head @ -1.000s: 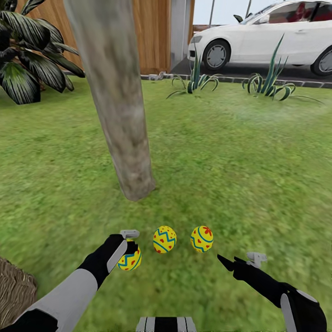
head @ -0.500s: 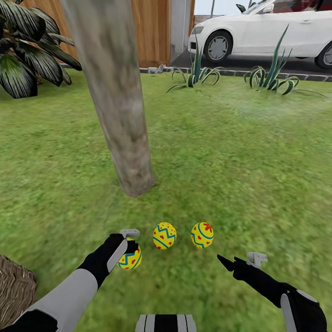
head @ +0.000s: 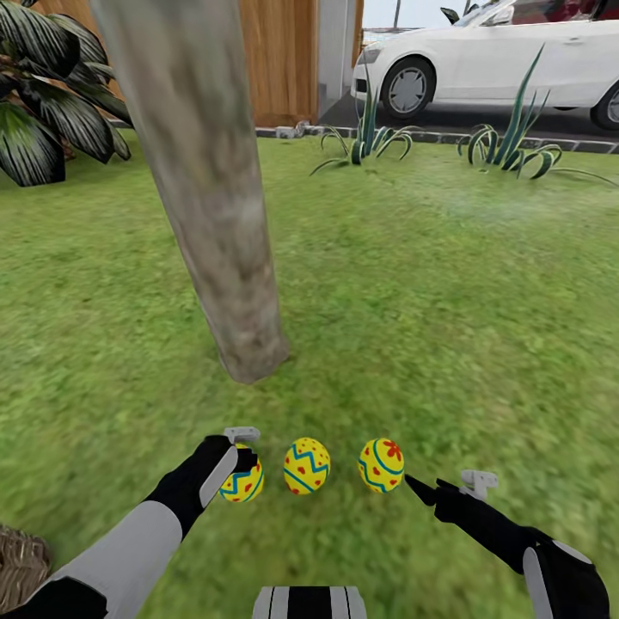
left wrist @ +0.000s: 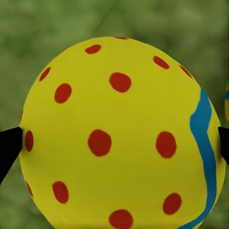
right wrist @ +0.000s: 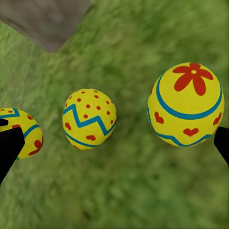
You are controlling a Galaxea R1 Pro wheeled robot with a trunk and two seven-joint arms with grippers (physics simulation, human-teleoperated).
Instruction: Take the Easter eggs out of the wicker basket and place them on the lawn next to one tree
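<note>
Eggs lie in a row on the lawn (head: 447, 292) in the head view, at 6 o'clock from the tree (head: 215, 223), whose pale trunk leans and meets the grass just beyond them. The middle egg (head: 307, 466), with blue zigzags and red dots, rests free on the grass. At 3 o'clock from it, a little apart, sits the flower egg (head: 381, 464), marked with a red flower and hearts between blue bands. At 9 o'clock from the middle one is the dotted egg (head: 242, 484), partly hidden behind the left gripper (head: 244, 464). In the left wrist view the dotted egg (left wrist: 119, 138) sits between the two dark fingertips (left wrist: 8, 148), which are closed onto its sides. Whether it rests on the grass or is held just above it cannot be told.

The right gripper (head: 421, 490) hangs near the flower egg, at about 4 o'clock from it, with its fingers spread and nothing between them. In the right wrist view the flower egg (right wrist: 185, 105) and middle egg (right wrist: 89, 119) lie well apart on the grass.

At 8 o'clock in the head view, a corner of the basket (head: 19, 560) shows at the frame edge; its inside cannot be seen. At 1 o'clock, far off, stands a white car (head: 499, 60), with spiky plants (head: 507, 150) before it.
</note>
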